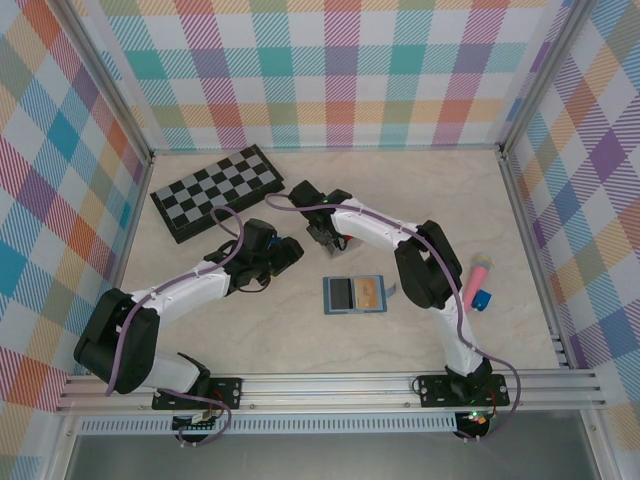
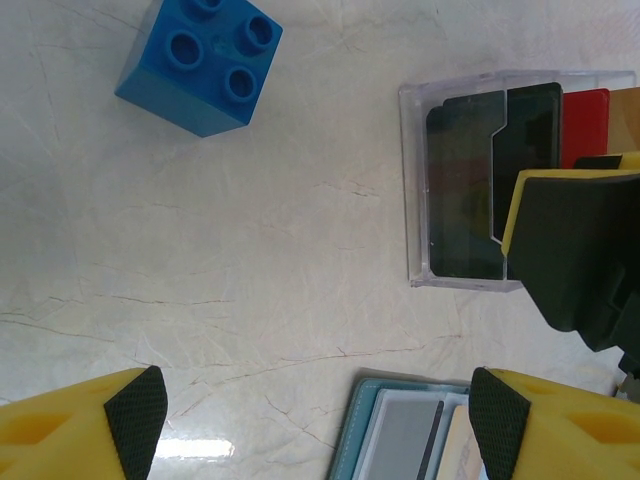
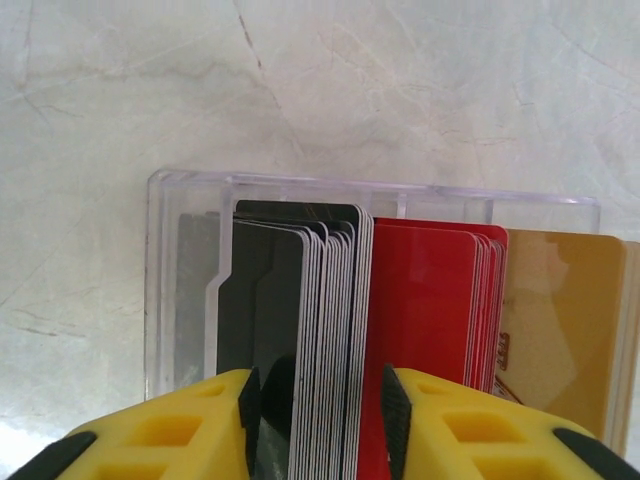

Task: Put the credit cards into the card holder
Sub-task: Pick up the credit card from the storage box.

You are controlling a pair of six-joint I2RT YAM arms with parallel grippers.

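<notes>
Marble tabletop point(image 1: 300, 340), right arm point(image 1: 425, 265) elbow-bent, right tool point(image 3: 320, 410) straddling black cards point(image 3: 300, 290)

Card box point(image 3: 300, 182): clear plastic tray, cards standing on edge inside.
Black cards point(image 3: 320, 330): stack, left.
Red cards point(image 3: 430, 300): stack, just beside black.
Tan card point(image 3: 565, 320): right.

From above and behind the arms we see the whole table point(image 1: 300, 330). Both wrist cameras face down, close, sharing the card box: ahead-right of the left pincer point(image 2: 315, 420), under the right pincer point(image 3: 320, 420).
</notes>
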